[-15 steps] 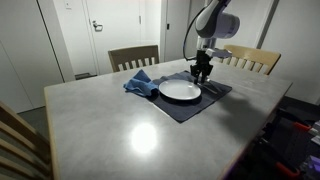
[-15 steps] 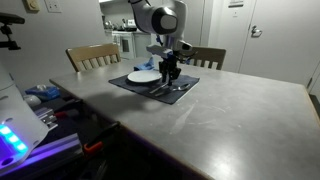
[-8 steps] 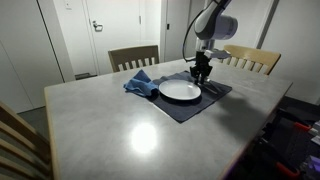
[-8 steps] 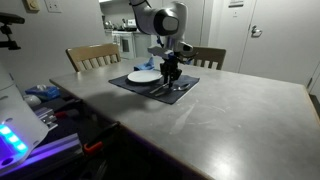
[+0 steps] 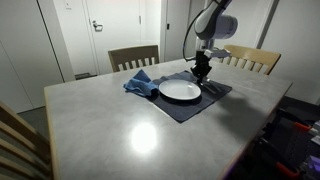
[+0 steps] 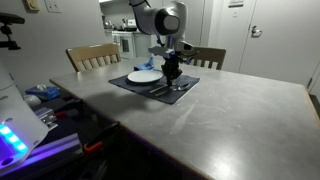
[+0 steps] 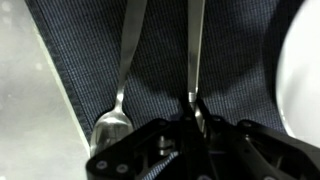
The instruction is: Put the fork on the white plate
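Note:
The white plate [image 5: 180, 90] lies on a dark placemat [image 5: 190, 104], and it also shows in an exterior view [image 6: 144, 76]. In the wrist view, the fork [image 7: 195, 45] and a spoon [image 7: 124, 60] lie side by side on the placemat [image 7: 85, 45], with the plate's rim [image 7: 303, 70] at the right edge. My gripper [image 7: 193, 115] is shut on the near end of the fork, fingers pressed together around it. In both exterior views the gripper [image 5: 202, 72] [image 6: 172, 74] hangs straight down beside the plate, low over the placemat.
A crumpled blue cloth [image 5: 140, 84] lies at the plate's far side. Wooden chairs [image 5: 133, 57] [image 5: 252, 60] stand behind the grey table [image 5: 120, 125]. Equipment with cables [image 6: 50, 110] sits off the table's side.
The gripper has lowered very slightly at the same spot beside the plate. Nothing else has moved.

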`<state>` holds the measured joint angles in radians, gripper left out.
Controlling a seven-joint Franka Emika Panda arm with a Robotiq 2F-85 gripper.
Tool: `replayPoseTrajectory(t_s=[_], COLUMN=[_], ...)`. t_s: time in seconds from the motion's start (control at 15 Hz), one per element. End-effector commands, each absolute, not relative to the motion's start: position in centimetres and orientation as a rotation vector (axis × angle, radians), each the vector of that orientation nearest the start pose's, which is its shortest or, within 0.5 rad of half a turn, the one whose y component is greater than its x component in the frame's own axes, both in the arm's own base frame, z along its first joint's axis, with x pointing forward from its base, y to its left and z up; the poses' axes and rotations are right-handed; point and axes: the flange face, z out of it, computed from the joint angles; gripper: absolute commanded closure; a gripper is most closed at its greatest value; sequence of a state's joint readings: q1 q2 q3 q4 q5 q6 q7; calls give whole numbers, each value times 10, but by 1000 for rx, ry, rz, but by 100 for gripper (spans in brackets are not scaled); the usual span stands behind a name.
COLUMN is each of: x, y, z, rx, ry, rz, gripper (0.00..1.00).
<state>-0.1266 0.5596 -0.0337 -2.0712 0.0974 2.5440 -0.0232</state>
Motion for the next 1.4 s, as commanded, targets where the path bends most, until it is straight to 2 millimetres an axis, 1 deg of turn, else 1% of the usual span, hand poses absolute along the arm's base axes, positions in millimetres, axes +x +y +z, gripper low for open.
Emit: replayPoseTrajectory(t_s=[0.0, 0.47, 0.73, 0.93, 1.07, 1.33], x=[574, 571, 564, 557, 554, 554], y=[-93, -96, -92, -80, -69, -47], z=[148, 176, 194, 208, 216, 223], rx=[-3099, -3132, -3170, -3156, -3149, -3137], ry=[320, 258, 150, 58, -9, -113], rz=[161, 135, 234, 288, 288, 269], gripper=[98, 98, 98, 98, 98, 98])
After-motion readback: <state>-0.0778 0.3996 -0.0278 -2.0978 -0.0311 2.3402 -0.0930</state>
